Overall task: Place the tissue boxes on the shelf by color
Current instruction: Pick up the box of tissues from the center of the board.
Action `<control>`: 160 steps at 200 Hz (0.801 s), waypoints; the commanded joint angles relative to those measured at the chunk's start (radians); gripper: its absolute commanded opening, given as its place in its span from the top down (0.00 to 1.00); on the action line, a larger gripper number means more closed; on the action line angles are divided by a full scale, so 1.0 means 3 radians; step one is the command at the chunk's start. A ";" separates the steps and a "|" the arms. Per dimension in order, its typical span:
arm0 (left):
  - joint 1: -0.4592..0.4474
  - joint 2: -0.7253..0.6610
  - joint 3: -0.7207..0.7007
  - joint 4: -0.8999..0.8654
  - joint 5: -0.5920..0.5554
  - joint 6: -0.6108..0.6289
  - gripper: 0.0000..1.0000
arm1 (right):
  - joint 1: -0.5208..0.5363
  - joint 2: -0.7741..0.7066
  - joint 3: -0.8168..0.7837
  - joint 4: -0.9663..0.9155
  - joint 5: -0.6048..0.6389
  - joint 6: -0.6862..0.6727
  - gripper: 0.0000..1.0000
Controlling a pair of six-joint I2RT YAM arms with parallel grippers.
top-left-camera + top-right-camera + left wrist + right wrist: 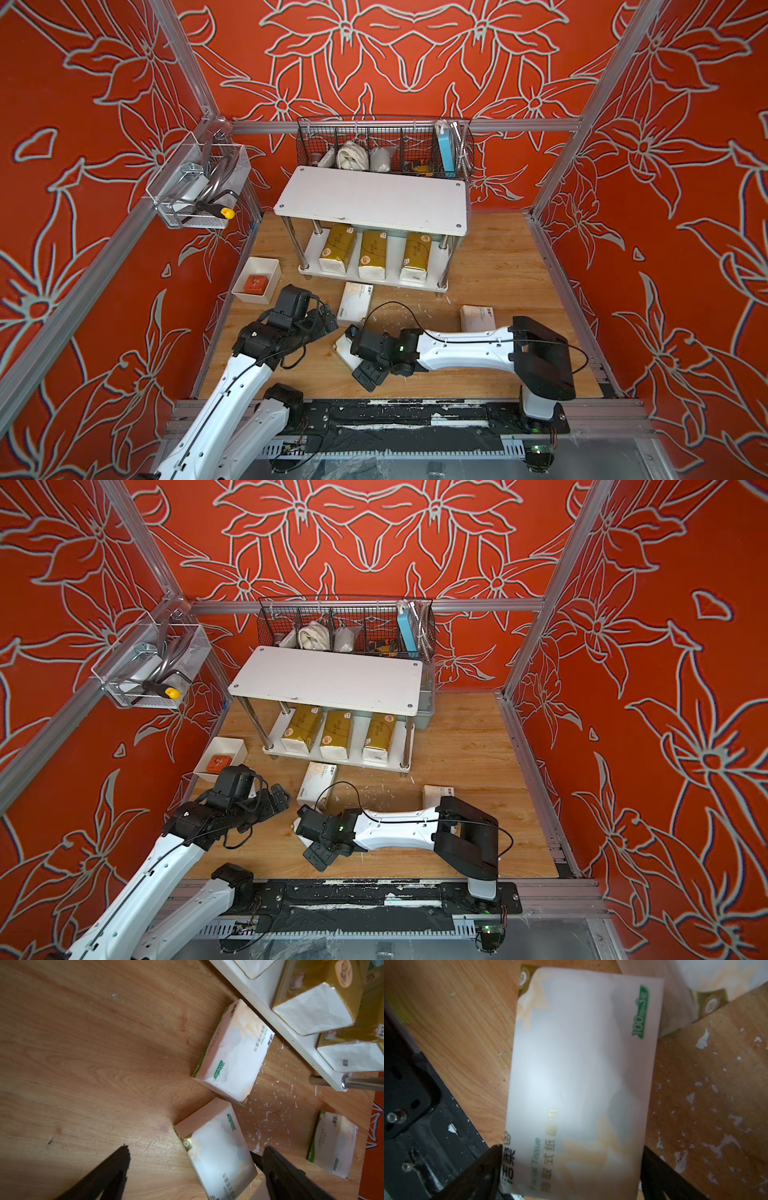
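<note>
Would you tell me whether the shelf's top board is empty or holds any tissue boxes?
Empty: both top views show the top board bare; three gold packs sit on the lower board.

**Bare top, crowded lower board**

The shelf (pixel 370 199) is showing a bare top, reachable from above. Three gold packs (pixel 372 253) are crowding its lower board (pixel 394 272), leaving narrow gaps. A white pack (pixel 355 301) is blocking the near left approach; the wire basket (pixel 382 137) is walling off the far side. The table (pixel 498 266) is lying open on the right.
</note>
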 commanded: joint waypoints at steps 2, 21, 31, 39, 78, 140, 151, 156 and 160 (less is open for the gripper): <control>0.0026 -0.0043 0.0033 -0.0038 -0.0043 0.0046 0.01 | 0.0023 0.0102 0.0089 -0.0003 0.0066 0.0005 0.01; 0.0026 -0.0049 0.0036 -0.0042 -0.0043 0.0049 0.01 | 0.0022 0.0144 0.0084 0.0008 0.0076 0.0015 0.01; 0.0026 -0.0049 0.0036 -0.0043 -0.0043 0.0047 0.01 | 0.0019 0.0168 0.0080 0.0017 0.0081 0.0020 0.01; 0.0026 -0.0049 0.0035 -0.0043 -0.0043 0.0047 0.01 | 0.0018 0.0185 0.0079 0.0021 0.0081 0.0020 0.01; 0.0026 -0.0049 0.0040 -0.0038 -0.0043 0.0042 0.01 | 0.0018 0.0220 0.0050 0.0031 0.0067 0.0030 0.05; 0.0026 -0.0044 0.0085 -0.0038 -0.0038 0.0051 0.01 | 0.0018 -0.0112 -0.0200 0.0021 -0.0023 0.0071 0.18; 0.0026 -0.0036 0.0106 -0.0038 -0.0038 0.0052 0.01 | 0.0018 -0.0199 -0.0268 0.0021 -0.0039 0.0093 0.20; 0.0026 -0.0033 0.0121 -0.0043 -0.0035 0.0052 0.01 | 0.0018 -0.0239 -0.0302 0.0021 -0.0049 0.0100 0.21; 0.0026 -0.0029 0.0134 -0.0042 -0.0033 0.0052 0.01 | 0.0018 -0.0279 -0.0328 0.0021 -0.0054 0.0111 0.21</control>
